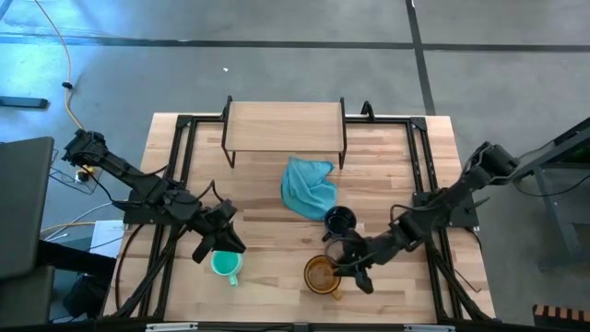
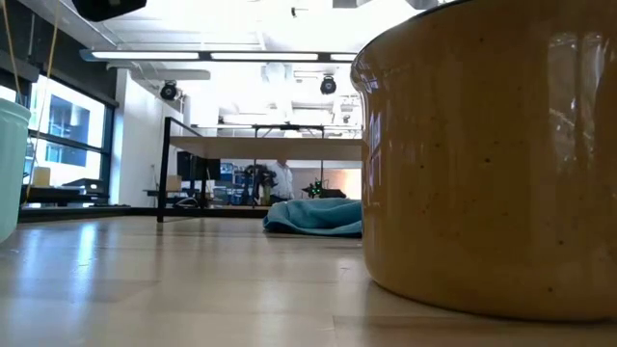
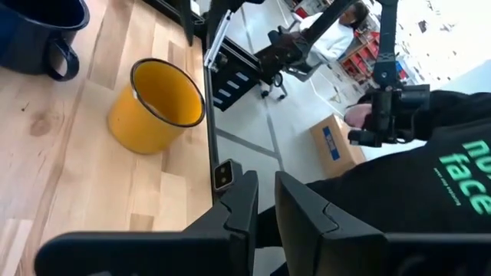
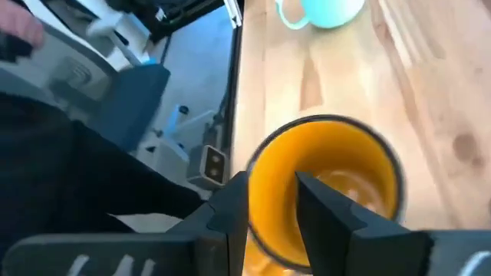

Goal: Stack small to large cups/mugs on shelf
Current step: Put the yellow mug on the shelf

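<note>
We are working at the near edge of the desk, and we take the shelf at the far edge as our landmark. All three mugs are standing well in front of it, none on it yet, so the stacking is not begun.

Our right end effector is moving above the yellow mug, its fingers not yet around the rim. The fingers are part open, not yet pinching the wall.

The dark mug is standing just behind the yellow one, nearer the shelf, close beside the blue cloth that is lying in front of the shelf.

Our left end effector is hanging just beside the teal mug, farthest from the shelf toward its left end. Its fingers are nearly together with a narrow gap, holding nothing; it seems to be waiting.

A person's dark sleeve is showing beyond the desk edge.
</note>
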You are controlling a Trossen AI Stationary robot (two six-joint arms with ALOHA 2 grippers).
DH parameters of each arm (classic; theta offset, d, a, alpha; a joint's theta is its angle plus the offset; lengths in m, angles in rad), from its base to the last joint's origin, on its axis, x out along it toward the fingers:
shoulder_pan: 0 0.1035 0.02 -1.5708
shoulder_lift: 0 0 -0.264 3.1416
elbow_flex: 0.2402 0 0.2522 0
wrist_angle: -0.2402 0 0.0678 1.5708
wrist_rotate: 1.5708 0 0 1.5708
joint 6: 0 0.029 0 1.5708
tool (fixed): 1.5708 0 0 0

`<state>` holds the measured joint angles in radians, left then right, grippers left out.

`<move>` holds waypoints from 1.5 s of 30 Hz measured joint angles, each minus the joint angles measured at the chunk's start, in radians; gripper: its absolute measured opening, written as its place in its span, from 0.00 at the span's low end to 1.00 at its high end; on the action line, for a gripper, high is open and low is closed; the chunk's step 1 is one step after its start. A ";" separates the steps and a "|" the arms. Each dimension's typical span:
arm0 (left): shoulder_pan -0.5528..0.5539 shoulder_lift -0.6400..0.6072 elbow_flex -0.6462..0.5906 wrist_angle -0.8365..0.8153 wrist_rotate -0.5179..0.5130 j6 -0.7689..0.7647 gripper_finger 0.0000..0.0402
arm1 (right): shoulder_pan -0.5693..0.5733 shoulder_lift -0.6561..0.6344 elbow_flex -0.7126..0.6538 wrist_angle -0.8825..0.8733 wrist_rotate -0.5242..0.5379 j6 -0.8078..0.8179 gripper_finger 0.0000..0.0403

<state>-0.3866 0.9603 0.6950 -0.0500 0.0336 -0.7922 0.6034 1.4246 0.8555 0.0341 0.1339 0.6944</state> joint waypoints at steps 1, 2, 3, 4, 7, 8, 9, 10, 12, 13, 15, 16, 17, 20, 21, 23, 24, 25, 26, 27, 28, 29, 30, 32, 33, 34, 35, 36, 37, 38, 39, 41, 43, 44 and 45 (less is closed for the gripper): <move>0.000 0.000 0.000 0.000 -0.001 0.000 0.09 | -0.009 0.004 0.000 0.001 -0.001 -0.023 0.24; 0.000 0.000 0.000 0.000 -0.001 0.000 0.09 | -0.017 0.008 0.000 0.000 -0.002 -0.044 0.24; 0.000 0.000 0.000 0.000 -0.001 -0.001 0.09 | -0.024 0.010 0.000 0.000 -0.003 -0.066 0.24; 0.000 0.000 0.000 0.000 -0.001 -0.001 0.09 | -0.032 0.011 0.000 0.000 -0.004 -0.091 0.24; 0.000 0.000 0.000 0.000 -0.001 -0.001 0.09 | -0.056 0.011 0.000 0.000 -0.004 -0.170 0.24; 0.000 0.000 0.000 0.000 -0.002 -0.001 0.09 | -0.066 0.011 0.000 0.000 -0.004 -0.198 0.24; 0.000 0.000 0.000 0.000 -0.007 -0.001 0.09 | -0.076 0.011 0.000 0.001 -0.004 -0.224 0.24; 0.000 0.000 0.000 0.000 -0.016 -0.001 0.09 | -0.086 0.011 0.000 0.002 -0.008 -0.250 0.24; 0.000 0.000 0.000 0.000 -0.031 -0.001 0.09 | -0.111 0.015 0.000 0.005 -0.039 -0.296 0.24; 0.000 0.000 0.000 0.000 -0.036 -0.001 0.09 | -0.123 0.017 0.000 0.007 -0.061 -0.317 0.24; 0.000 0.000 0.000 0.000 -0.046 -0.001 0.09 | -0.143 0.017 0.000 0.010 -0.102 -0.360 0.24; 0.000 0.000 0.000 0.000 -0.046 -0.001 0.09 | -0.153 0.017 0.000 0.013 -0.118 -0.383 0.24; 0.000 0.000 0.000 -0.001 -0.046 -0.001 0.09 | -0.161 0.017 0.000 0.015 -0.135 -0.409 0.24; 0.000 0.000 0.000 -0.001 -0.047 -0.006 0.09 | -0.178 0.017 0.000 0.029 -0.183 -0.488 0.24; 0.000 0.000 0.000 -0.001 -0.051 -0.008 0.09 | -0.183 0.018 0.000 0.031 -0.192 -0.507 0.24; 0.000 0.000 0.000 -0.001 -0.062 -0.019 0.09 | -0.191 0.029 0.000 0.037 -0.201 -0.540 0.24; 0.000 0.000 0.000 -0.002 -0.069 -0.025 0.09 | -0.196 0.036 0.000 0.038 -0.213 -0.552 0.24; 0.000 0.000 0.000 -0.002 -0.076 -0.026 0.09 | -0.202 0.047 0.000 0.049 -0.226 -0.561 0.24; 0.000 0.000 0.000 -0.002 -0.080 -0.028 0.09 | -0.208 0.060 0.000 0.060 -0.246 -0.564 0.24; 0.000 0.000 0.000 -0.002 -0.080 -0.030 0.09 | -0.216 0.072 0.000 0.067 -0.267 -0.561 0.24; 0.000 0.000 0.000 -0.001 -0.080 -0.037 0.09 | -0.221 0.084 0.000 0.071 -0.283 -0.555 0.24; 0.000 0.000 0.000 -0.001 -0.080 -0.046 0.09 | -0.228 0.097 0.000 0.083 -0.297 -0.544 0.24; 0.000 0.000 0.000 -0.002 -0.080 -0.052 0.09 | -0.233 0.108 0.000 0.090 -0.301 -0.537 0.24; 0.000 0.000 -0.001 -0.001 -0.091 -0.057 0.09 | -0.241 0.126 0.005 0.090 -0.302 -0.510 0.24; 0.000 0.000 0.000 -0.001 -0.097 -0.062 0.09 | -0.245 0.138 0.017 0.076 -0.302 -0.496 0.24; 0.000 0.000 -0.001 -0.002 -0.099 -0.067 0.09 | -0.250 0.149 0.032 0.053 -0.302 -0.489 0.24; 0.000 0.000 -0.001 -0.001 -0.100 -0.070 0.09 | -0.251 0.160 0.051 0.019 -0.303 -0.488 0.24; 0.000 0.000 -0.001 -0.001 -0.105 -0.073 0.09 | -0.251 0.173 0.075 -0.021 -0.304 -0.490 0.24; 0.000 0.000 -0.001 -0.001 -0.109 -0.073 0.09 | -0.251 0.188 0.099 -0.065 -0.304 -0.495 0.24; 0.000 0.000 -0.001 -0.002 -0.114 -0.073 0.09 | -0.251 0.204 0.126 -0.121 -0.304 -0.505 0.24; 0.000 0.000 -0.001 -0.001 -0.117 -0.074 0.09 | -0.250 0.220 0.153 -0.173 -0.306 -0.517 0.24; 0.000 0.000 -0.001 -0.002 -0.123 -0.076 0.09 | -0.250 0.253 0.210 -0.261 -0.310 -0.547 0.24; 0.000 0.000 -0.001 -0.001 -0.125 -0.076 0.09 | -0.250 0.281 0.261 -0.329 -0.311 -0.582 0.24; 0.000 0.000 -0.001 -0.002 -0.125 -0.077 0.09 | -0.250 0.292 0.284 -0.350 -0.311 -0.598 0.24; 0.000 0.000 -0.001 -0.002 -0.125 -0.077 0.09 | -0.250 0.300 0.302 -0.365 -0.311 -0.614 0.24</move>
<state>-0.3867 0.9600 0.6945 -0.0517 -0.0914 -0.8688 0.3531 1.7244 1.1570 -0.3309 -0.1770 0.0805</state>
